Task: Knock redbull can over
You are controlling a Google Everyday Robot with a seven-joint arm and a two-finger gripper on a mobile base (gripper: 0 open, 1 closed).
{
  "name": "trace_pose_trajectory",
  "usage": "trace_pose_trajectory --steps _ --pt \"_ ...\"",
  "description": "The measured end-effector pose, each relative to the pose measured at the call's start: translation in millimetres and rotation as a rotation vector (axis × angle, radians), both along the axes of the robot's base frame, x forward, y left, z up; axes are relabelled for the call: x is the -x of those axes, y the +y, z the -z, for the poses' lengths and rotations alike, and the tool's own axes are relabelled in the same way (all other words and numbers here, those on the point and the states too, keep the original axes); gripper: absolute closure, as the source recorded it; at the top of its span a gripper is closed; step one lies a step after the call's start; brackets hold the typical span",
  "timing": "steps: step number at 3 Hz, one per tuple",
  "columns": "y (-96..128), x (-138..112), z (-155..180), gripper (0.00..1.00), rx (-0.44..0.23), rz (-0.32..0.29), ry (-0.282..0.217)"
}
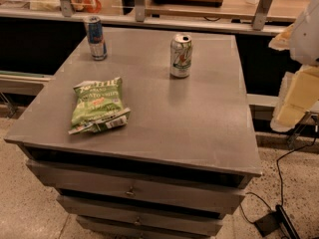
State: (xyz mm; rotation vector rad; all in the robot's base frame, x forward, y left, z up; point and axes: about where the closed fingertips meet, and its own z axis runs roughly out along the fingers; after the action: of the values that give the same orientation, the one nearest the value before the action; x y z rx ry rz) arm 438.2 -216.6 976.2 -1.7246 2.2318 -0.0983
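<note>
The redbull can [95,37] is slim, blue and silver, and stands upright at the far left corner of the grey table [199,123]. My gripper [295,101] shows as pale cream parts at the right edge of the view, beyond the table's right side and below the white arm [305,30]. It is far from the can, with the whole width of the table between them. It holds nothing that I can see.
A wider silver-white can [181,55] with green and red marks stands upright at the far middle of the table. A green chip bag [97,105] lies flat on the left. Behind the table runs a counter [199,9] with metal supports. Cables [284,183] lie on the floor at the right.
</note>
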Motion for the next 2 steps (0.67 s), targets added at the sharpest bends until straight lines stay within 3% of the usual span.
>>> trace_pose_trajectory --steps 1,2 --pt "2.6 -1.3 -2.0 0.00 -0.010 -0.001 -0.011" --pt "18.1 -18.8 -5.9 0.00 -0.125 0.063 -0.037"
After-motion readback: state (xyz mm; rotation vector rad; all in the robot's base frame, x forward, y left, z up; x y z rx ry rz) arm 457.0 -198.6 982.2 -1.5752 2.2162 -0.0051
